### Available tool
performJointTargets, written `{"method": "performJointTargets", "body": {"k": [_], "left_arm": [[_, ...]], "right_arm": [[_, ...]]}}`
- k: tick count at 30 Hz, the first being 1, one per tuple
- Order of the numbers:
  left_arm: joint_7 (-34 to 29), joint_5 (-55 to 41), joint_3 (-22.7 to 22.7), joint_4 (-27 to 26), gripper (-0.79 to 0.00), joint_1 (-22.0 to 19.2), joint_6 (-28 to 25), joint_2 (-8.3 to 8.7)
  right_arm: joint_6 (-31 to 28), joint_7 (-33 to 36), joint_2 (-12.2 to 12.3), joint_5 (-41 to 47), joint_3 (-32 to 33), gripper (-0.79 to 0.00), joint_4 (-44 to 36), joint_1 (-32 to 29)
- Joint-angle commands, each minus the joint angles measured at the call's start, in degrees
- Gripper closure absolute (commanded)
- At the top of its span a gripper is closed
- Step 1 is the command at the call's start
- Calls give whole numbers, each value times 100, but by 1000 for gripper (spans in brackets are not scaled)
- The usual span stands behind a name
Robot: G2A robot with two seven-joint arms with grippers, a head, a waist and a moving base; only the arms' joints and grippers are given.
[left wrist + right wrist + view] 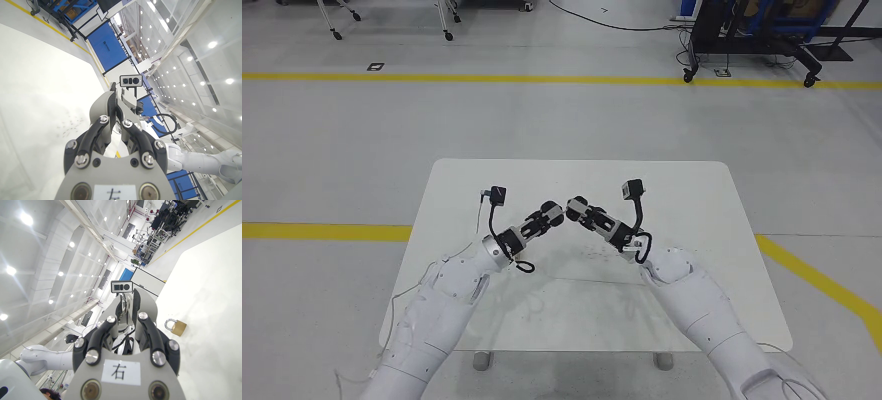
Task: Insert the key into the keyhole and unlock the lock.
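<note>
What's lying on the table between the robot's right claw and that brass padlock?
Nothing. In the right wrist view, only bare white table shows between the right gripper and the padlock.

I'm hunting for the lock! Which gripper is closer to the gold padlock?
Left. The padlock lies on the table below the left gripper; the right gripper is farther off, opposite the left one.

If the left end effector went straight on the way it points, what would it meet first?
Probably the right end effector, which faces the left end effector tip to tip just ahead; depth is unclear.
</note>
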Motion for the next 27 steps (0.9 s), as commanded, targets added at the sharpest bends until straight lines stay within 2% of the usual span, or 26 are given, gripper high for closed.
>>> {"method": "performJointTargets", "body": {"k": [1,3,5,6,9,12,13,14,16,21,24,27], "left_arm": [[3,4,1,4,0,-2,-9,0],[9,8,5,5,0,-1,-25,0],[9,7,6,10,0,-3,-30,0],[10,7,8,8,0,0,-32,0],[2,14,10,1,0,3,-50,2],[-1,8,-17,-4,0,9,-66,9],[0,13,-41,-1,0,7,-69,14],[9,9,-73,5,0,8,-67,21],[0,-11,-132,1,0,10,-74,34],[-189,-141,-191,-26,0,28,-106,58],[-515,-469,-210,-30,0,29,-92,70],[-761,-483,-269,23,0,-15,-103,101]], "right_arm": [[3,8,-1,-4,5,-148,-1,-5],[12,14,-3,4,15,-120,-3,-9],[14,18,-4,0,22,-46,-6,-12],[14,20,-5,-1,25,-46,-6,-14],[15,28,-7,-4,36,-117,-7,-17],[8,60,-7,60,61,-132,-13,-24],[0,80,-4,97,82,-172,-12,-25],[-8,105,3,120,113,-252,1,-23],[-19,156,18,143,174,-336,21,-23],[-4,359,48,251,267,-406,-7,-54],[-105,939,94,316,308,-366,46,-5],[-202,1072,124,210,358,-299,148,18]]}}
